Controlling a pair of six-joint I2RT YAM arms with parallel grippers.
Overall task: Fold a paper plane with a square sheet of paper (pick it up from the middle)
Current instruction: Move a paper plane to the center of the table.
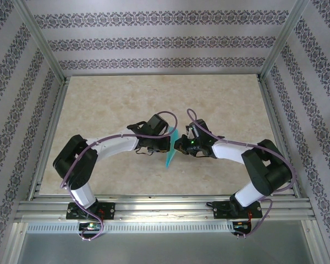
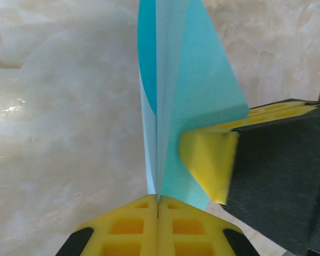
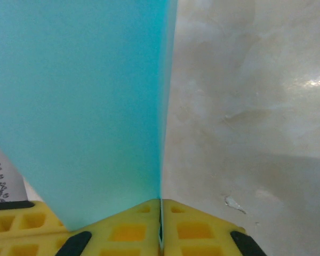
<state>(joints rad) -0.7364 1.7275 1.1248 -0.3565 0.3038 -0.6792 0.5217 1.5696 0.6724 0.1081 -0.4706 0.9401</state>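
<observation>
- The sheet of paper [image 2: 189, 96] is already creased into a tapering, layered shape with a centre fold, and stands on edge over the counter [image 1: 99, 110].
- My left fingers [image 2: 128, 226] are together, clamped on the centre fold.
- My right fingers [image 3: 197, 229] are pinched shut on one flap.
- Judgement: the folding is partly done, with the wings and final dart not yet finished.

Marbled beige table [image 1: 110, 104] boxed in by patterned wallpaper.
The surface is pale and glossy, with soft light glinting off it. The far, left and right walls carry grey-lilac wallpaper [image 1: 159, 41] in horizontal bands of dark floral ornament. Aluminium posts [image 1: 41, 38] slant up from the far corners, and ribbed metal rails [image 1: 165, 212] run along the near edge.
</observation>
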